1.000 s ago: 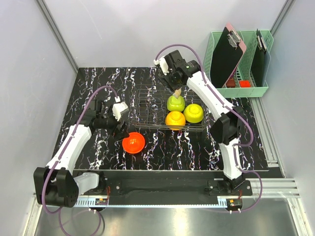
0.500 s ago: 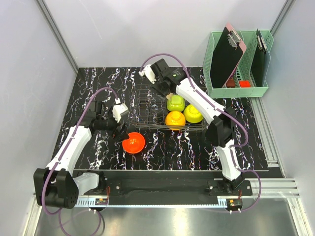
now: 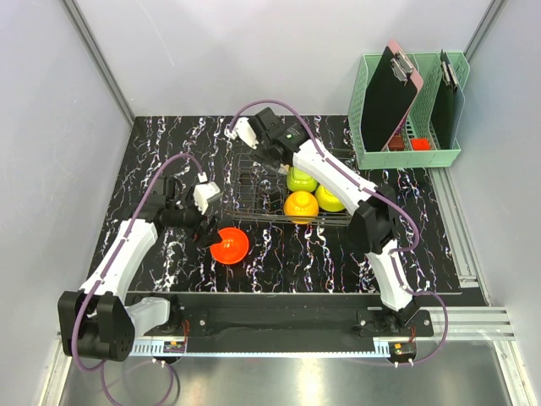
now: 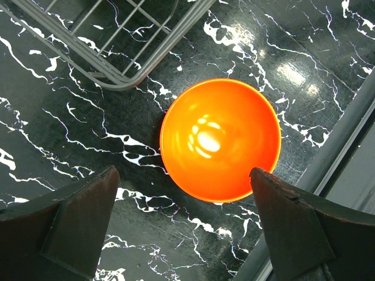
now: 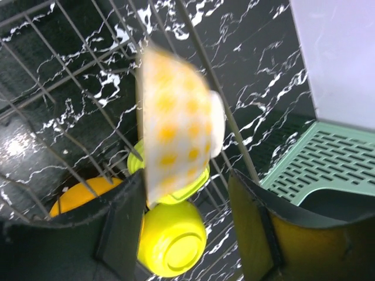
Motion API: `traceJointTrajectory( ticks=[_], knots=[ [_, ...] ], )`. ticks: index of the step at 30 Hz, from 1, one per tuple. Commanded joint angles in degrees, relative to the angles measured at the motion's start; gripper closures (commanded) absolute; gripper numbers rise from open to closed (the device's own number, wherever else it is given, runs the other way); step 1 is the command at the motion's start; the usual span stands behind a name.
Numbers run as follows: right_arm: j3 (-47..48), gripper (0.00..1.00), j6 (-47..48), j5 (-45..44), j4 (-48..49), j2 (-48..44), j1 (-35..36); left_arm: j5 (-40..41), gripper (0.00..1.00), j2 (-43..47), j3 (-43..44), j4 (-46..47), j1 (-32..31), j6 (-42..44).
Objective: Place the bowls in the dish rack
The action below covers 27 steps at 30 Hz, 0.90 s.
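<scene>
The red-orange bowl [image 3: 229, 245] [image 4: 220, 140] stands upright on the table just in front of the dish rack [image 3: 254, 193] [image 4: 126, 82]. My left gripper [image 3: 210, 232] [image 4: 183, 172] hovers over its near rim, open and empty. Lime green [image 3: 300, 178] [image 5: 196, 177], yellow-green [image 3: 332, 200] [image 5: 173, 240] and orange [image 3: 300, 205] [image 5: 82, 196] bowls sit upturned in the rack's right half. My right gripper [image 3: 275, 162] [image 5: 186, 175] hangs over the rack's middle. A blurred cream-white bowl [image 5: 179, 117] lies on its side against the left finger, with a gap to the right finger.
A mint-green basket [image 3: 406, 154] [image 5: 328, 158] with clipboards stands at the back right, beyond the rack. The table's metal front rail [image 4: 331, 175] runs close beside the red-orange bowl. Grey enclosure walls ring the table.
My right arm has swung left across the rack, from above the green bowls to its middle, with the cream-white bowl at its tip. The left gripper edged nearer the red-orange bowl.
</scene>
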<state>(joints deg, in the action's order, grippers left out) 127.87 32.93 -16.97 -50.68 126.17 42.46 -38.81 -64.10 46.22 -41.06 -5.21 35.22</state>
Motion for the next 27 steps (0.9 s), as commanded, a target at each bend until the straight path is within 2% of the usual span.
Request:
traceJointTrajectory(
  ticks=[1, 7, 19, 27],
  knots=[
    [-0.9, 1.00, 3.9, -2.5, 4.4, -2.9, 1.0, -2.0, 0.01, 1.0, -0.6, 1.5, 0.4, 1.0],
    [-3.8, 1.00, 6.6, -3.8, 6.1, -3.5, 1.1, -2.3, 0.01, 0.7, -0.6, 1.8, 0.4, 0.9],
    [-3.8, 1.00, 5.7, -3.7, 6.1, -3.6, 1.4, -2.4, 0.01, 0.6, -0.4, 2.0, 0.4, 1.1],
    [-7.5, 1.00, 5.2, -3.5, 6.5, -5.2, 1.3, -2.5, 0.01, 0.8, -0.6, 2.0, 0.5, 1.1]
  ],
)
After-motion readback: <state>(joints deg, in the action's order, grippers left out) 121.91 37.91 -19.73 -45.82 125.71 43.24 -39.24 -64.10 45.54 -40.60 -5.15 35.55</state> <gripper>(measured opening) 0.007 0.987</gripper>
